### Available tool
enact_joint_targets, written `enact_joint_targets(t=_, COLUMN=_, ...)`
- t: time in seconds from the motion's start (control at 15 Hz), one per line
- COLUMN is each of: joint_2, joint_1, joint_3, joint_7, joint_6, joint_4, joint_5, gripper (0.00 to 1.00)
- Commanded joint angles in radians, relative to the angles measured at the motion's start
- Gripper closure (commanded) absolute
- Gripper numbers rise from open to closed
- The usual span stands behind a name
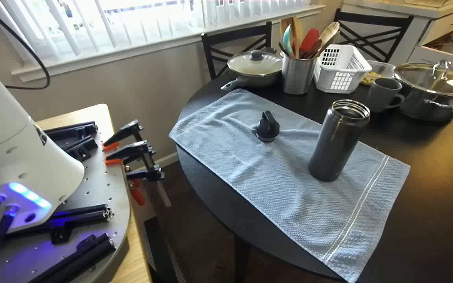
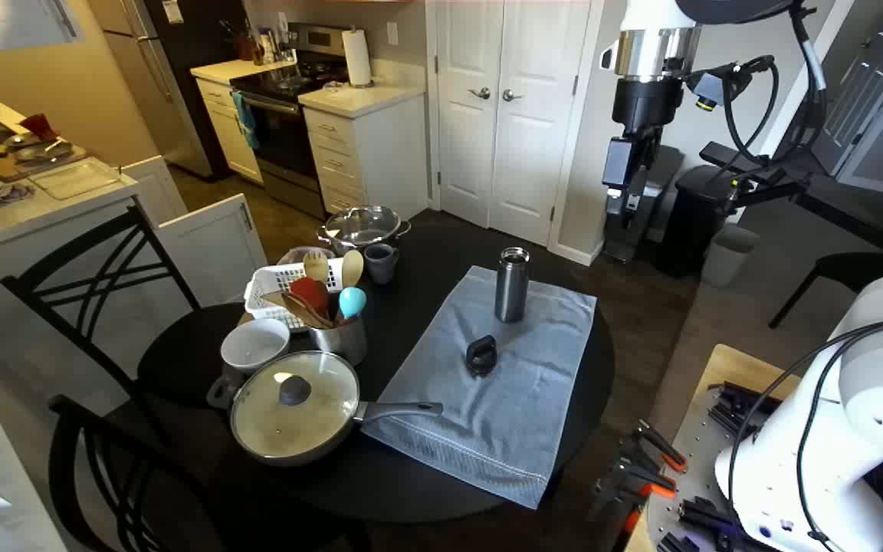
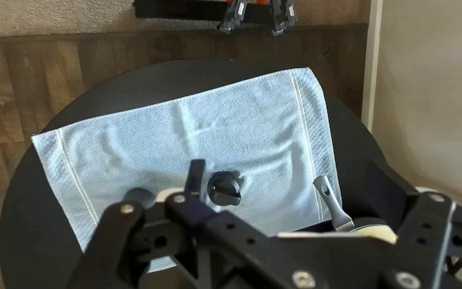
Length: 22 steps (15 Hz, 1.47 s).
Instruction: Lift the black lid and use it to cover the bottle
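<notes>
The black lid stands knob-up on a blue-grey towel, also in an exterior view. In the wrist view the lid shows just inside the left finger. The dark metallic bottle stands upright and open-mouthed on the same towel, apart from the lid; it also shows in an exterior view. In the wrist view only a dark rounded part of the bottle shows, the rest hidden by the gripper. My gripper is open and empty, fingers wide apart, high above the table; an exterior view shows it too.
The towel lies on a round black table. Along the table's far side are a lidded pan, a utensil holder, a white basket, a grey mug and a steel pot. The pan's handle overhangs the towel.
</notes>
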Motion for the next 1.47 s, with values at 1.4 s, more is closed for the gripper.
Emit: enact_joint_targets(t=1.4, joint_2=0.471, joint_1=0.09, joint_3=-0.006, joint_7=-0.701, joint_6=0.629, joint_4=0.001, joint_5=0.055, gripper=0.0)
